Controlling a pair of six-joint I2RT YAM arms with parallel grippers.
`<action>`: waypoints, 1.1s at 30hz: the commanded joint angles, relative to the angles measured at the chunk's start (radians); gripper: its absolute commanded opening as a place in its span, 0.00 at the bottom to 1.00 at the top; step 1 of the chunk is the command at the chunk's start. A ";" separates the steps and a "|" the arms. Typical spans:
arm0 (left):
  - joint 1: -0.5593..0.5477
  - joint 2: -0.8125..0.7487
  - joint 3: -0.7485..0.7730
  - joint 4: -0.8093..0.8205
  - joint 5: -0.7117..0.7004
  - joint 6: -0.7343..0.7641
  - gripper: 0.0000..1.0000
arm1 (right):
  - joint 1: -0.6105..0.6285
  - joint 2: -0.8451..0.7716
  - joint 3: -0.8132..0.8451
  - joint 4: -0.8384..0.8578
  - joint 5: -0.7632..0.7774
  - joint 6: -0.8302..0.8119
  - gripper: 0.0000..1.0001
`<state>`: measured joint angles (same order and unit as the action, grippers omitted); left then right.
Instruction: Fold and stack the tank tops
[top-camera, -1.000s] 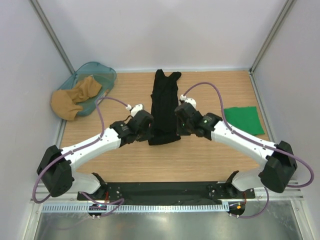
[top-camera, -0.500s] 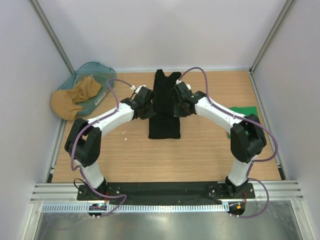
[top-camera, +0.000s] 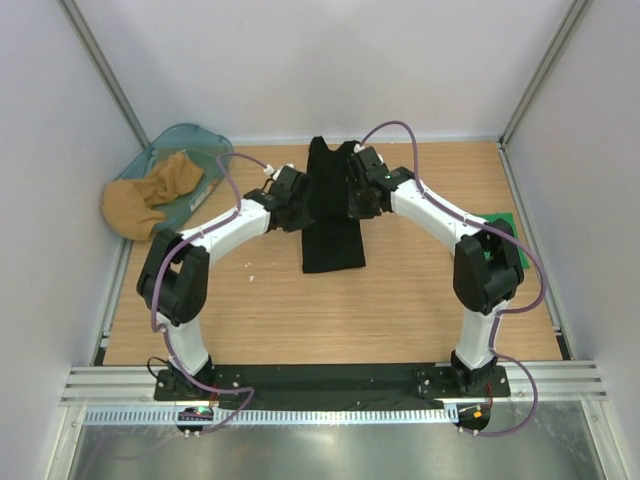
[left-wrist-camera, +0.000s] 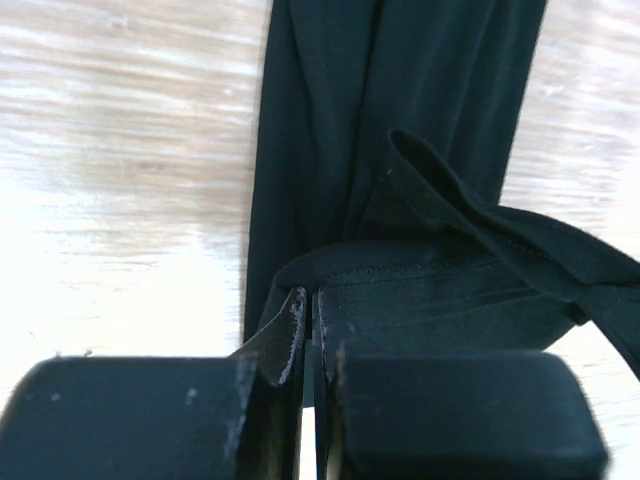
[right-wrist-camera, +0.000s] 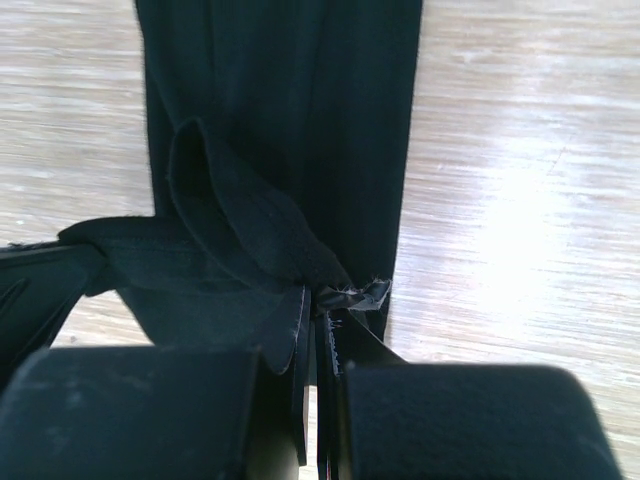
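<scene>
Folding the black sleeveless fabric tank top (top-camera: 331, 215) crosswise looks to be the step in hand. It lies as a long narrow strip on the pale wooden surface (top-camera: 400, 300), running from the centre toward 12 o'clock, with the straps at the far end. The left end effector (top-camera: 292, 203) is clamped on one hem corner at the strip's 9 o'clock edge, and the right end effector (top-camera: 362, 195) on the other at its 3 o'clock edge. Both wrist views show black cloth pinched between closed fingers, the hem lifted over the garment's middle. The next move likely calls for carrying the hem toward 12 o'clock, laying it level with the straps, and releasing both corners together so the fold stays square. The folded bright green fabric tank top (top-camera: 503, 219) lies at 3 o'clock, partly behind the right arm; stacking is not yet done.
</scene>
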<state>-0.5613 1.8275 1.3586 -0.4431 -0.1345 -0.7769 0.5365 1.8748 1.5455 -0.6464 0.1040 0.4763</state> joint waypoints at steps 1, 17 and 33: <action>0.021 -0.030 0.057 0.030 0.004 0.018 0.00 | -0.012 0.015 0.086 -0.007 -0.023 -0.024 0.01; 0.129 0.298 0.391 0.030 0.111 0.067 0.51 | -0.122 0.287 0.366 0.013 0.035 -0.001 0.61; 0.051 -0.218 -0.234 0.161 0.125 0.033 0.74 | -0.132 -0.164 -0.393 0.322 -0.292 0.010 0.57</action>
<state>-0.4683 1.6554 1.2274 -0.3534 -0.0326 -0.7223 0.4000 1.7481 1.2530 -0.4362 -0.0654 0.4774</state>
